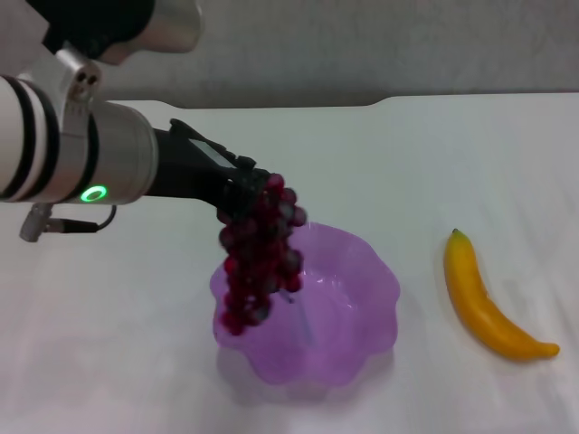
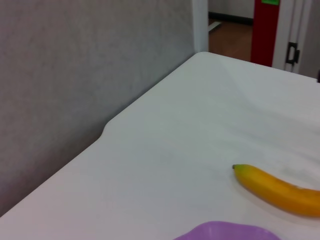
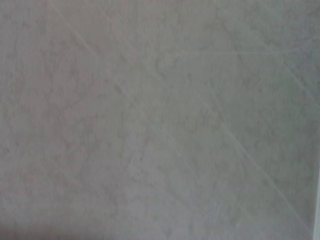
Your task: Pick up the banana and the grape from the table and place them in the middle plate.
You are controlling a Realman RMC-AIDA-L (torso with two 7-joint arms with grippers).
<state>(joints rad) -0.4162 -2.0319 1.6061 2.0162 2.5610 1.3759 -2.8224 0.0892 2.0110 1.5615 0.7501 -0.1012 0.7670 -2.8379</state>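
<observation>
My left gripper (image 1: 242, 192) is shut on the top of the grape (image 1: 258, 253), a long dark red-purple bunch that hangs down over the left side of the middle plate (image 1: 357, 298). The plate is a translucent purple bowl with a wavy rim, standing on the white table (image 1: 380, 163). To its right lies the banana (image 1: 484, 303), yellow-orange with a dark tip, flat on the table. In the left wrist view the banana (image 2: 280, 192) and a bit of the plate's rim (image 2: 225, 231) show. My right gripper is out of view.
A grey wall (image 1: 362, 45) runs behind the table's notched far edge. The right wrist view shows only a grey mottled surface (image 3: 160, 120). Bare tabletop lies left of the plate and beyond the banana.
</observation>
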